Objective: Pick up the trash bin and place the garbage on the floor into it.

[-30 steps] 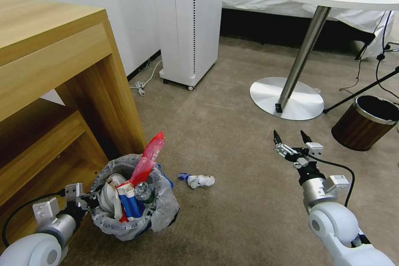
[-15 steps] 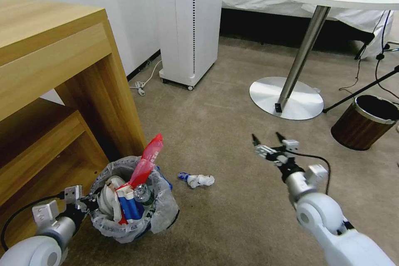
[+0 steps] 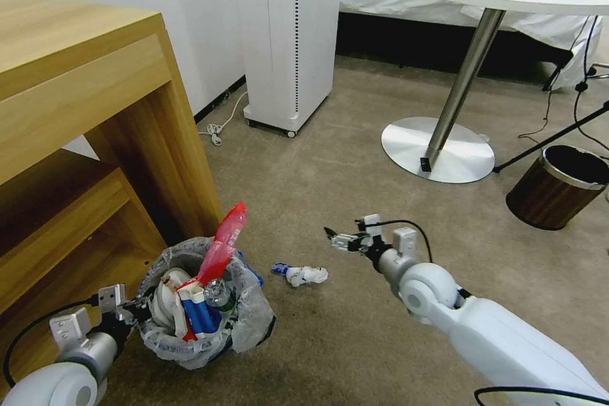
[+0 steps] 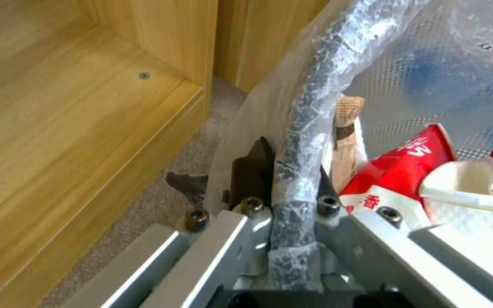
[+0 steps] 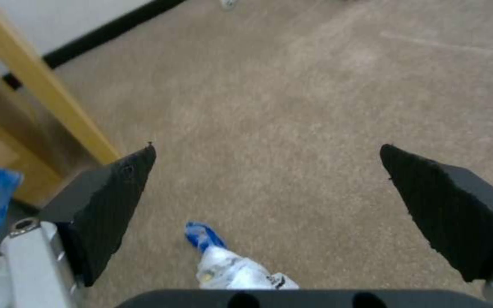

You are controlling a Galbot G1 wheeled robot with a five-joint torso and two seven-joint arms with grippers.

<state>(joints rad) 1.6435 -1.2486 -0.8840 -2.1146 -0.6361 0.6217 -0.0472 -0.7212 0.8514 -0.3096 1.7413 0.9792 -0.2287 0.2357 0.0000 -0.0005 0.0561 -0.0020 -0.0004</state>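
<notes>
The trash bin (image 3: 250, 323) stands on the carpet by the desk leg, lined with a translucent white bag and full of litter: a red plastic piece (image 3: 225, 241), blue-white wrappers (image 3: 196, 316) and a clear bottle (image 3: 219, 292). My left gripper (image 3: 139, 309) is shut on the bin's bag-wrapped rim (image 4: 301, 128), one finger on each side, next to a red-white carton (image 4: 412, 171). One piece of garbage, a crumpled blue-white wrapper (image 3: 303, 275) (image 5: 229, 265), lies on the floor right of the bin. My right gripper (image 3: 336, 242) (image 5: 268, 147) hovers open just right of and above it.
A wooden desk (image 3: 95, 108) with a low shelf stands close on the left. A white tower appliance (image 3: 292, 32) stands at the wall with a cord on the floor. Right of it are a round table's metal base (image 3: 438, 149), a brown wood-grain bin (image 3: 558, 187) and cables.
My right arm has swung left and lower, bringing its open gripper near the wrapper on the floor. The left gripper and the bin have stayed put.
</notes>
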